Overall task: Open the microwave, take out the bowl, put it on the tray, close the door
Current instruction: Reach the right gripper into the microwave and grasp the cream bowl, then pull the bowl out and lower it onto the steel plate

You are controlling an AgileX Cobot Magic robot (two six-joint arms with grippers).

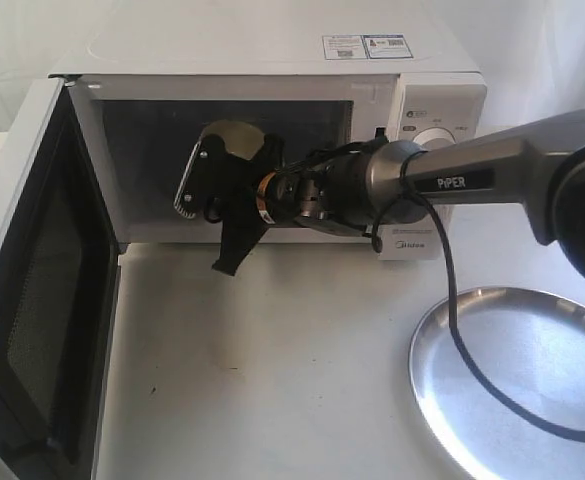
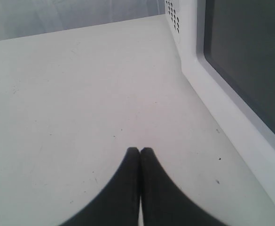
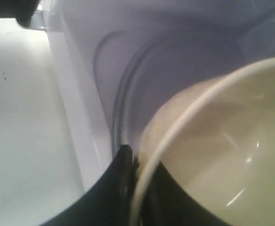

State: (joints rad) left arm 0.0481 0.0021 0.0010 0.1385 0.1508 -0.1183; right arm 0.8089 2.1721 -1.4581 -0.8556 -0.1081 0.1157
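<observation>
- The microwave stands at the back of the white tabletop, with its door swung wide open to the left.
- The right arm reaches into the cavity, and the right jaws pinch the rim of the cream-white bowl, one finger inside and one outside.
- The bowl is inside the cavity; I cannot tell whether it rests on the floor there.
- The silver tray lies at the front right, and a black cable crosses its rim.
- The left jaws are pressed together on nothing, over bare tabletop beside the door.

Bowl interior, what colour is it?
Plain glossy cream-white; the bowl shows best in the right wrist view.
</observation>
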